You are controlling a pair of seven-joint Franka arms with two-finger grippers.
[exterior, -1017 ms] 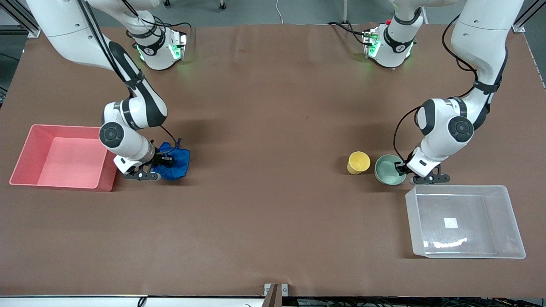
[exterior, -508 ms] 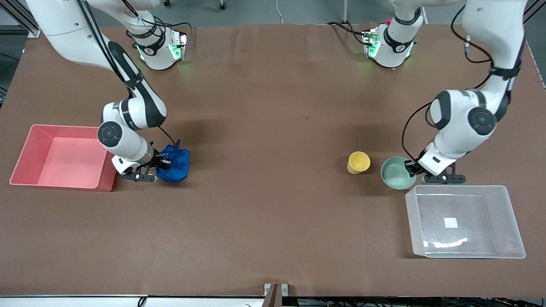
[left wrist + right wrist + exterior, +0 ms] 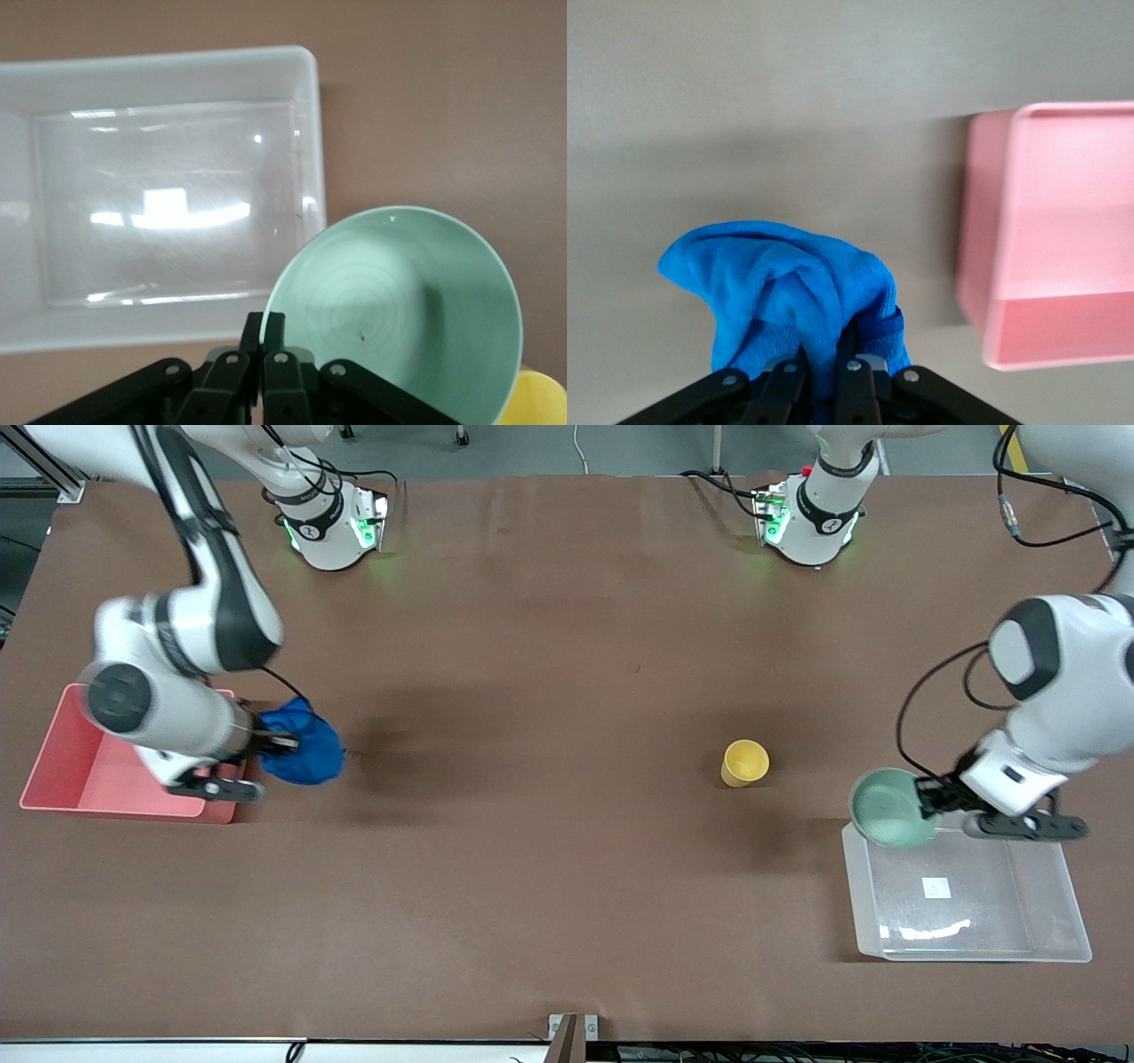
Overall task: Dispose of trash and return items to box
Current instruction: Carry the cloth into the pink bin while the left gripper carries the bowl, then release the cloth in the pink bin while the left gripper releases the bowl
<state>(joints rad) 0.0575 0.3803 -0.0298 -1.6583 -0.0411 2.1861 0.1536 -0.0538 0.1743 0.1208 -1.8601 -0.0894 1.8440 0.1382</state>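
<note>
Lift-off on both sides: the right claw (image 3: 276, 742) had hoisted the blue cloth (image 3: 306, 742) off the desk (image 3: 549, 691), clamped tight, beside the pink bin (image 3: 53, 744). The left claw (image 3: 927, 795), pinching the green bowl's (image 3: 889, 809) rim, had swung it up over the clear box's (image 3: 1054, 948) corner, so both drops looked close; the yellow cup (image 3: 744, 763) waited mid-desk.

Your left wrist view, itemised: left gripper (image 3: 263, 341), its fingers (image 3: 274, 332) pinched together on the rim of the mint-green bowl (image 3: 403, 305), which tilts with its inside facing you. Yellow cup (image 3: 539, 398), only a sliver showing past the bowl's edge. Clear box (image 3: 312, 133), sitting on the brown tabletop (image 3: 443, 106) below, with glare on its floor.
</note>
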